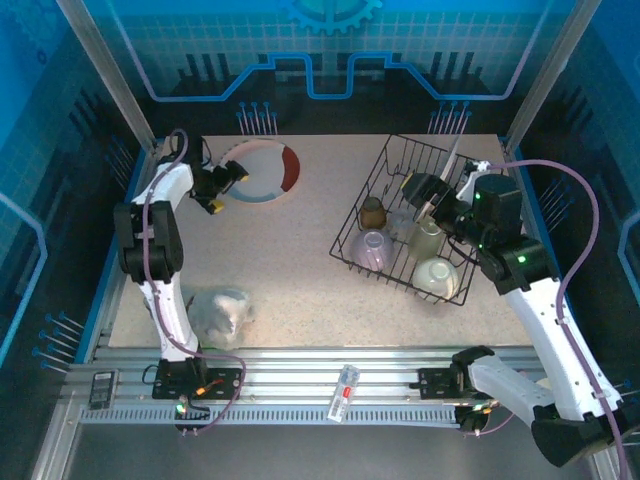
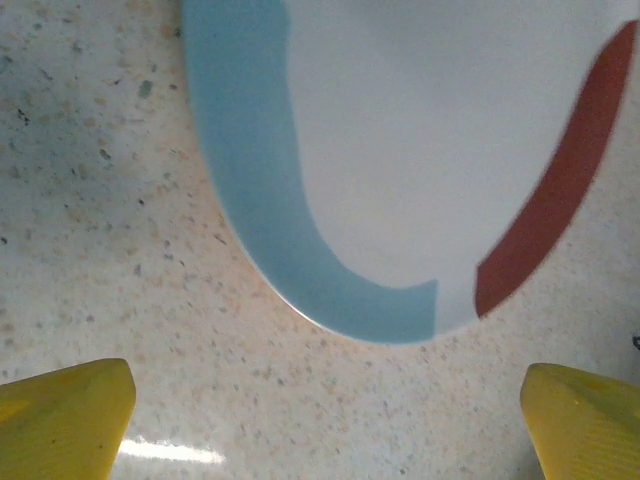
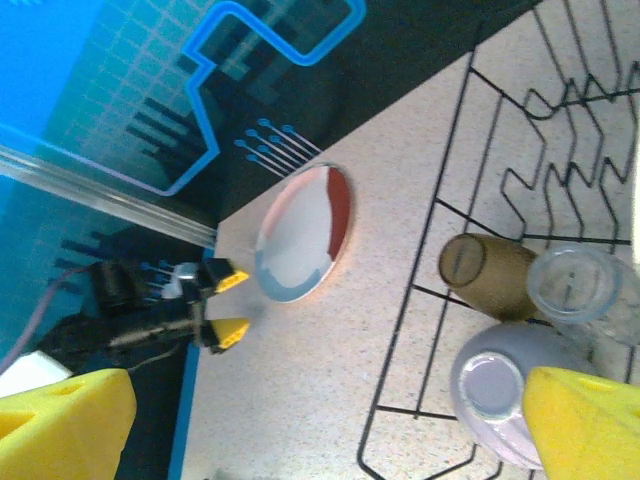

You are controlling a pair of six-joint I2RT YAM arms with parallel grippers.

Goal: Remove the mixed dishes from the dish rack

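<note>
- Speckled beige tabletop (image 1: 290,262) carries the dish rack (image 1: 352,222).
- Blue panelled walls (image 1: 200,45) stand behind the rack.
- Fingers spread wide on both: left gripper (image 1: 228,189) left of the rack, right gripper (image 3: 320,430) over it.

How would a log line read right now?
left claw: open, empty, by patterned plate | right claw: open, empty, over dish rack | in rack: lilac bowl, white bowl, brown cup, pale cup

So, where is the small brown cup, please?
The brown cup sits at the left end of the dish rack in the top view, beyond the lilac bowl.
</note>
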